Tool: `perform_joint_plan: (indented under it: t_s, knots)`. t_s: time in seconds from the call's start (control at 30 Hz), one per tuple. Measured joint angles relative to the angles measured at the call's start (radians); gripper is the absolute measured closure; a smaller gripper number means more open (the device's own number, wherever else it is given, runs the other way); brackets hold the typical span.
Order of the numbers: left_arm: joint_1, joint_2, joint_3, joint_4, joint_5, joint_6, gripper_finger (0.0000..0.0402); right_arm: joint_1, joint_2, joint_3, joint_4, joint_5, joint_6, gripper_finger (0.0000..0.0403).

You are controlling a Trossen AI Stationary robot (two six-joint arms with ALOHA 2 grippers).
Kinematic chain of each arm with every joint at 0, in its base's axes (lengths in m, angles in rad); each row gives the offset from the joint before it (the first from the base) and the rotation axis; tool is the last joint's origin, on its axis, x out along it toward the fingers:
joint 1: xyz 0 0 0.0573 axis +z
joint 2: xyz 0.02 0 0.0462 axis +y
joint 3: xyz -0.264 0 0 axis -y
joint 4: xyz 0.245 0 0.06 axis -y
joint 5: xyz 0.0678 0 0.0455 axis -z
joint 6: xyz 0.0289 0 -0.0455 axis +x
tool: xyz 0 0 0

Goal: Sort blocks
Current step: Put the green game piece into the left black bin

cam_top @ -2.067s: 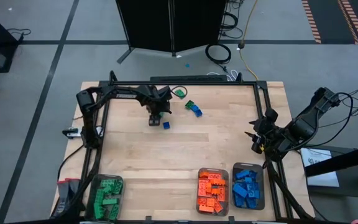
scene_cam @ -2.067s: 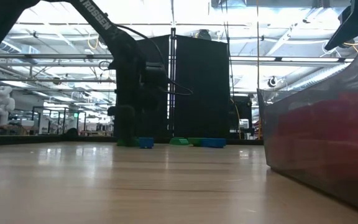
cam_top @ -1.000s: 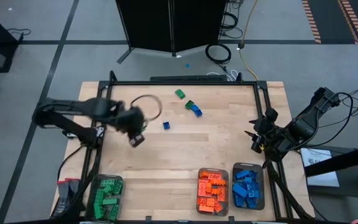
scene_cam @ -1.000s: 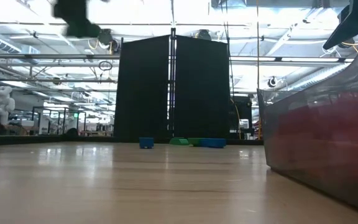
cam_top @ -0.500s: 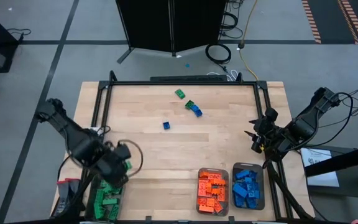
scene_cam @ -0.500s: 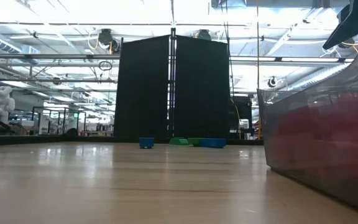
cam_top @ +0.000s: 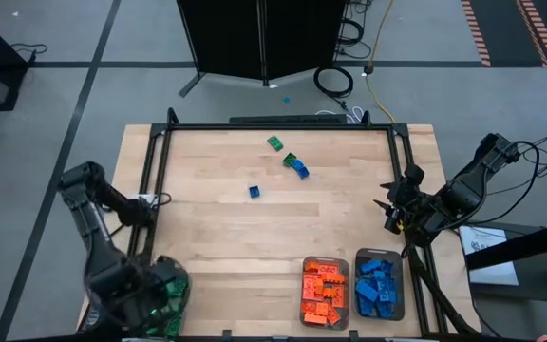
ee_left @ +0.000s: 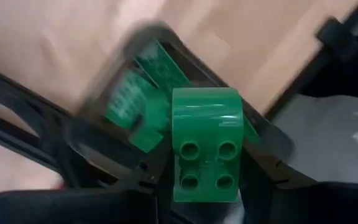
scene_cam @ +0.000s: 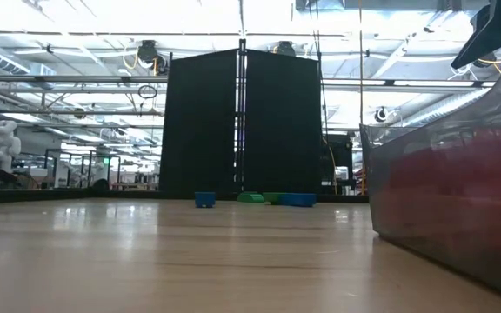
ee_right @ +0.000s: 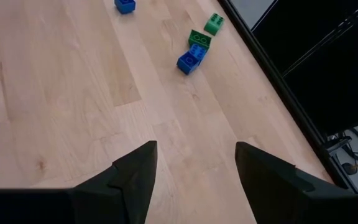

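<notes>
My left gripper (cam_top: pixel 145 293) hangs over the clear tray of green blocks (cam_top: pixel 164 302) at the table's near left corner, shut on a green four-stud block (ee_left: pixel 205 143). Loose blocks lie flat on the far half of the table: a green one (cam_top: pixel 274 142), a green and a blue one touching (cam_top: pixel 295 165), and a single blue one (cam_top: pixel 254 191). My right gripper (cam_top: pixel 390 215) waits open at the table's right edge with nothing between its fingers (ee_right: pixel 135 174). My left gripper pinches the green block by two opposite side walls (ee_left: pixel 178 177) between its two fingers (ee_left: pixel 156 180). The fingers point down from above. The block's studded face is turned toward the wrist camera. The block is lifted clear, above the green tray (ee_left: pixel 135 93).
A tray of orange blocks (cam_top: pixel 323 292) and a tray of blue blocks (cam_top: pixel 380 285) stand side by side at the near right. A black frame (cam_top: pixel 150 161) runs along the table's left, far and right edges. Bare wood lies between the loose blocks and the trays.
My left gripper has swung from the table's left middle toward the near left corner, rising and turning at the wrist. It has carried the green block along and now hangs over the green tray. The loose blocks have not moved.
</notes>
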Motion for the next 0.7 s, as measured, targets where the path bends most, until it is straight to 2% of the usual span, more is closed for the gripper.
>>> perform_joint_plan:
  t_s: [0.2, 0.37, 0.53, 0.6, 0.7]
  knots:
    - [-0.094, 0.035, 0.0, 0.12, 0.022, -0.12, 0.0279, 0.0, 0.0, 0.0, 0.0, 0.001, 0.0, 0.019]
    - [-0.12, 0.089, 0.0, 0.132, 0.065, -0.068, 0.0279, 0.0, 0.0, 0.0, 0.0, 0.003, -0.028, 0.019]
    - [-0.123, 0.133, 0.0, 0.083, 0.066, 0.003, 0.0279, 0.0, 0.0, 0.0, 0.0, 0.003, -0.054, 0.019]
    - [-0.121, 0.148, 0.0, 0.04, 0.06, 0.009, 0.0264, 0.0, 0.0, 0.0, 0.0, 0.002, -0.061, 0.019]
    - [-0.106, 0.163, 0.0, -0.021, 0.058, 0.009, 0.0213, 0.0, 0.0, 0.0, 0.001, 0.0, -0.064, 0.019]
